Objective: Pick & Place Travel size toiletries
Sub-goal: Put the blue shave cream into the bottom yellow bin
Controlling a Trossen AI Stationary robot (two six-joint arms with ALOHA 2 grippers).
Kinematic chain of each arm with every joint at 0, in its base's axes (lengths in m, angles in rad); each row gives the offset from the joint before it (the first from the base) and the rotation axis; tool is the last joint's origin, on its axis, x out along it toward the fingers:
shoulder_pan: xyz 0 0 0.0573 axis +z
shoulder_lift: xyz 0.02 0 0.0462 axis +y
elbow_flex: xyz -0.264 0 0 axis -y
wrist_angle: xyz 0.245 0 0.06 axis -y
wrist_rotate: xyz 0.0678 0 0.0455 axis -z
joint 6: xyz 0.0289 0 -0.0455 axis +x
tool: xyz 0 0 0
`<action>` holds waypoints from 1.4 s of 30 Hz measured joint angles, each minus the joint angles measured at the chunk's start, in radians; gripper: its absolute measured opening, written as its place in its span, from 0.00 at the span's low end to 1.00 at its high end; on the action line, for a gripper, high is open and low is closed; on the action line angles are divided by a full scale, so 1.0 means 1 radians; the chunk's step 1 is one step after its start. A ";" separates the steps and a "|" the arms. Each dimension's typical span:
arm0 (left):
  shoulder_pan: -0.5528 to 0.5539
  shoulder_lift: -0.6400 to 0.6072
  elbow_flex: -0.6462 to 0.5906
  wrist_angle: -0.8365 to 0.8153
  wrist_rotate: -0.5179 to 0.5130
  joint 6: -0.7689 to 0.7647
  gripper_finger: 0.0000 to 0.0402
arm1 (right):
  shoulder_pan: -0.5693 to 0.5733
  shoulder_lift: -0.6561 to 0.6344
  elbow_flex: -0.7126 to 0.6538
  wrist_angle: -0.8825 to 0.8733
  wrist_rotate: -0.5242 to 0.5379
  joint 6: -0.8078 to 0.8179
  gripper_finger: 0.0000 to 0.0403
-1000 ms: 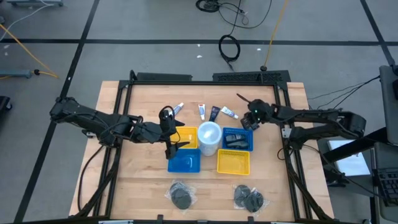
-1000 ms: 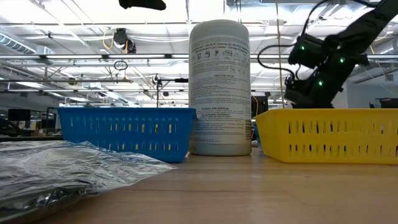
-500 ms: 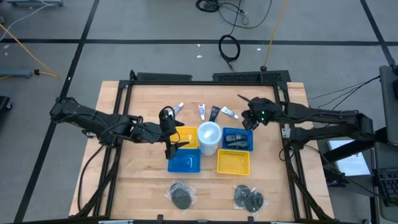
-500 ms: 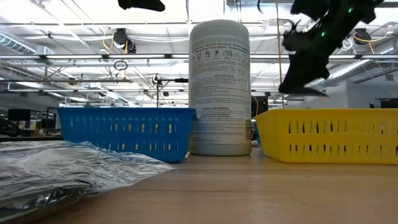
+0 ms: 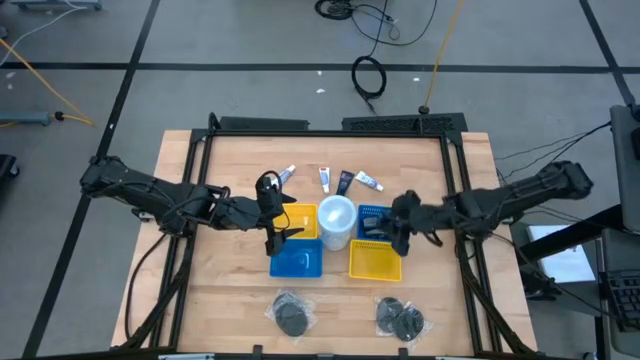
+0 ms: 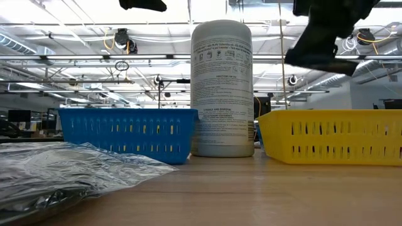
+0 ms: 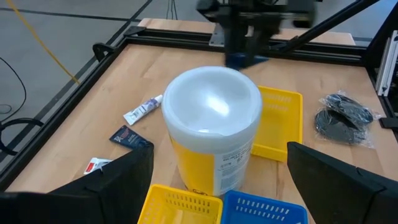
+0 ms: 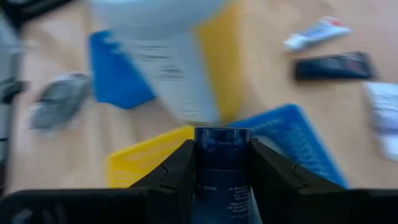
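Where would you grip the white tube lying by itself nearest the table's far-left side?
Grip the white tube across its narrow body near the middle, coming straight down from above: it lies flat on the table with bare wood on both long sides, clear of the dark packet.

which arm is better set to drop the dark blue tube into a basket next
Right. The right hand is already shut on the dark blue tube, above the yellow basket and blue basket. The left hand hangs by the white tub, open and empty.
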 joint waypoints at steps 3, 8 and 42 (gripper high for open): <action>0.000 0.000 0.000 0.000 0.000 -0.001 0.90 | 0.076 0.045 0.001 0.081 0.030 0.001 0.28; 0.000 0.000 0.000 0.000 0.000 -0.002 0.90 | 0.163 0.156 0.000 0.179 0.050 0.003 0.28; 0.000 0.000 0.000 -0.007 0.011 0.001 0.90 | 0.217 0.313 0.000 0.224 0.100 -0.067 0.39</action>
